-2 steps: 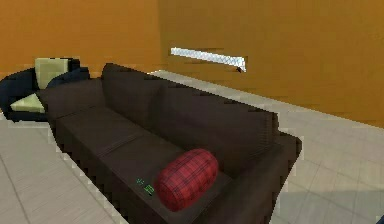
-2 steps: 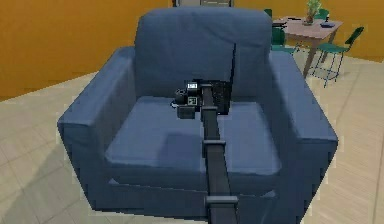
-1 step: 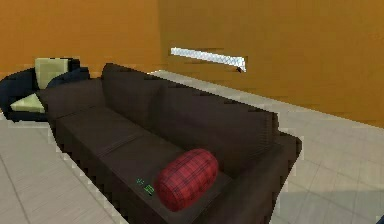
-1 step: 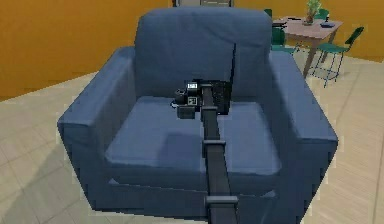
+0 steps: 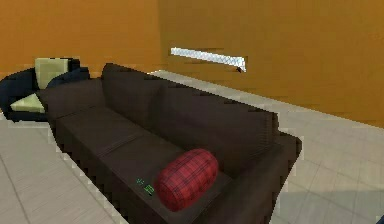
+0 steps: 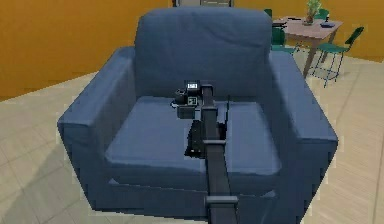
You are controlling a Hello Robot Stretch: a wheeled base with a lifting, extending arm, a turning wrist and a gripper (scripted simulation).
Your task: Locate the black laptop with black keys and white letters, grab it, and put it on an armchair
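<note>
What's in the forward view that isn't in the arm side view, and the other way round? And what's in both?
Forward view: a long dark brown sofa with a round red checked cushion on it, a dark armchair with pale cushions in the corner, and a white strip low on the wall.

Arm side view: a big blue armchair, the robot's dark arm bar with the gripper at its far end, and a wooden table with green chairs behind.

Both: an orange wall and a pale tiled floor.
</note>
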